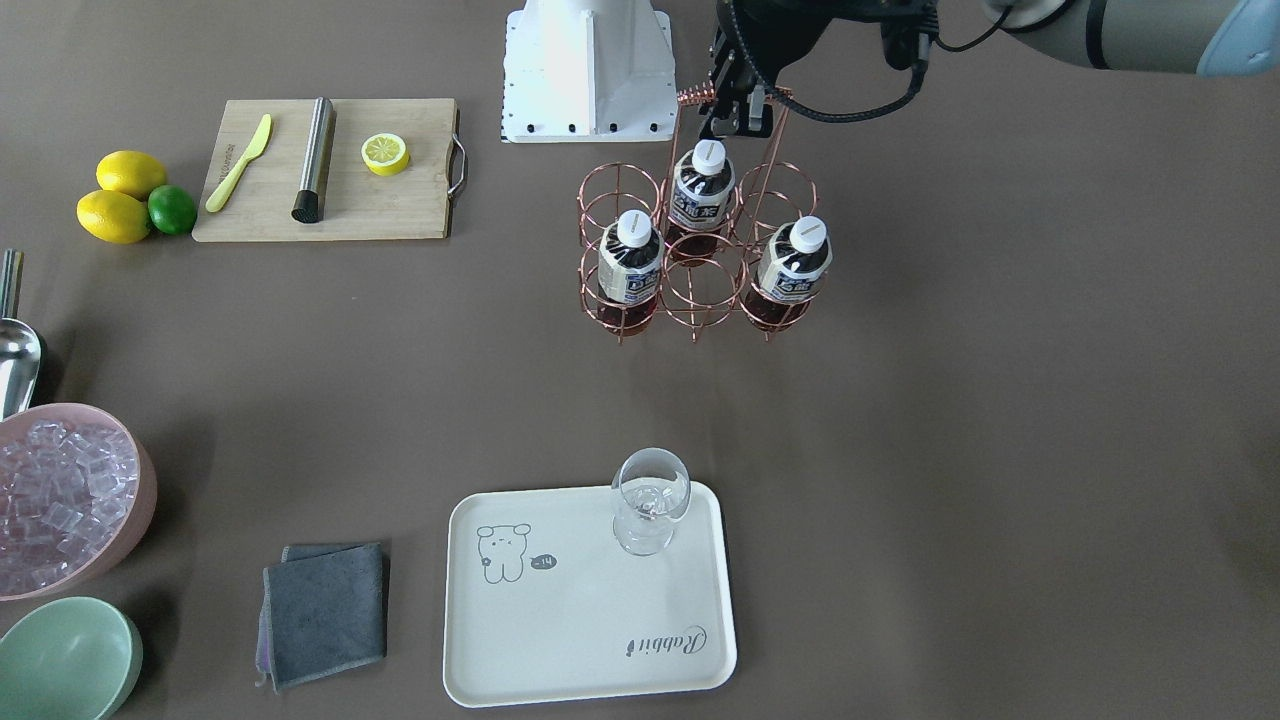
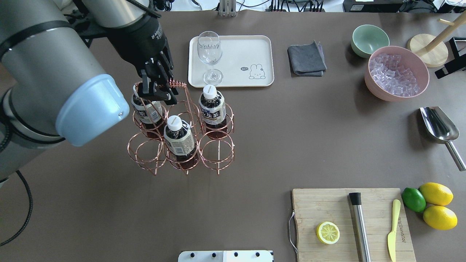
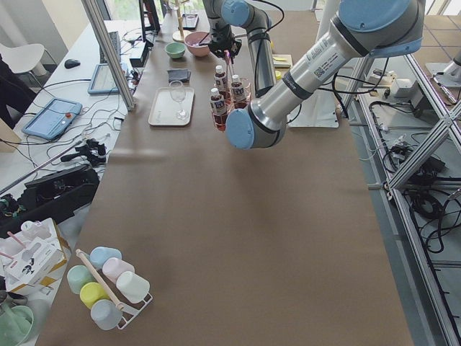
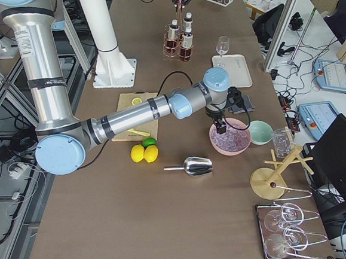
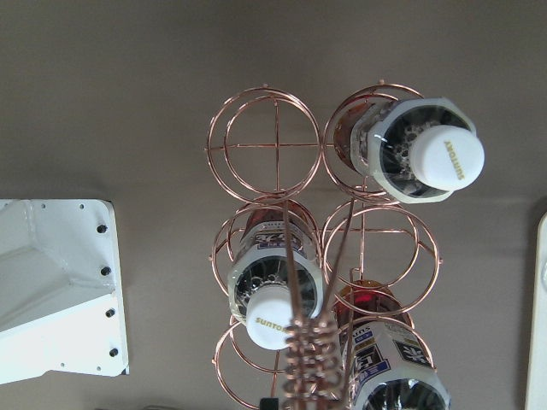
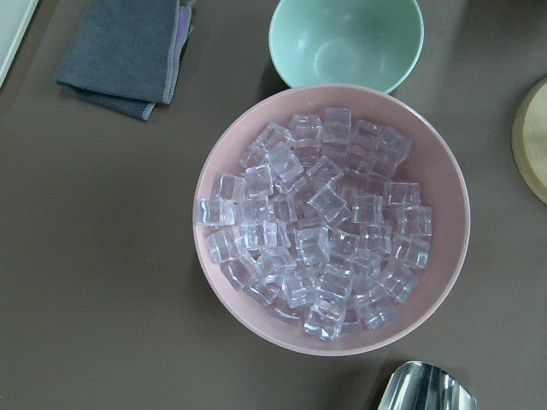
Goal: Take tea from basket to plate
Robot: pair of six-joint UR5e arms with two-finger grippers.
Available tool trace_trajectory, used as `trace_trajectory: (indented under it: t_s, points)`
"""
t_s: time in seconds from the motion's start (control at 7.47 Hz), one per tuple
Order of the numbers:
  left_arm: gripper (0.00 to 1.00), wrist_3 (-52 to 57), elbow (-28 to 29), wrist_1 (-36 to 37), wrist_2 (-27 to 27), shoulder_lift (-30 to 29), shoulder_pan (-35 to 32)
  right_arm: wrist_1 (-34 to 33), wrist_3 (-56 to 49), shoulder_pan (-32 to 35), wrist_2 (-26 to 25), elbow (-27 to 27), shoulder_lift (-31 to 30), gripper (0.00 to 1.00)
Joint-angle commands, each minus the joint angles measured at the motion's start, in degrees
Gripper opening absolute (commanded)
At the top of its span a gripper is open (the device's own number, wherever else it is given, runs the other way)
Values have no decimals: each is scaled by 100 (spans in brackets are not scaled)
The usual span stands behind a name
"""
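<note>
Three tea bottles [image 1: 630,265] [image 1: 700,185] [image 1: 797,262] stand in the copper wire basket [image 2: 217,154] over the middle of the table; the other three cells hold nothing. My left gripper [image 2: 158,92] is at the top of the basket's coiled handle [image 2: 180,84] and looks shut on it; the coil fills the bottom of the left wrist view [image 5: 312,367]. The basket hangs clear of the table. The cream plate [image 1: 590,620] lies beyond it with a wine glass [image 1: 650,500] on one corner. My right gripper [image 4: 220,126] hangs over the pink ice bowl; I cannot tell its state.
A pink bowl of ice [image 2: 397,72], a green bowl [image 2: 369,40], a grey cloth [image 2: 306,58] and a metal scoop [image 2: 438,127] lie on my right. A cutting board [image 2: 349,233] with a lemon half, a muddler and a knife sits near me, with lemons and a lime [image 2: 413,199] beside it.
</note>
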Motion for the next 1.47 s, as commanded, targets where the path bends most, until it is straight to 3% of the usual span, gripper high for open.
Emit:
trace_trajectory:
  t_s: [0.0, 0.54, 1.34]
  points:
    - [0, -646, 110, -684, 276, -83, 551, 9, 80, -42, 0, 3, -3, 100]
    - [0, -1148, 215, -1037, 1057, -153, 1350, 17, 177, -86, -8, 134, -3, 100]
    - [0, -1158, 268, -1126, 1076, -214, 1343, 0, 116, -43, 8, 686, 16, 100]
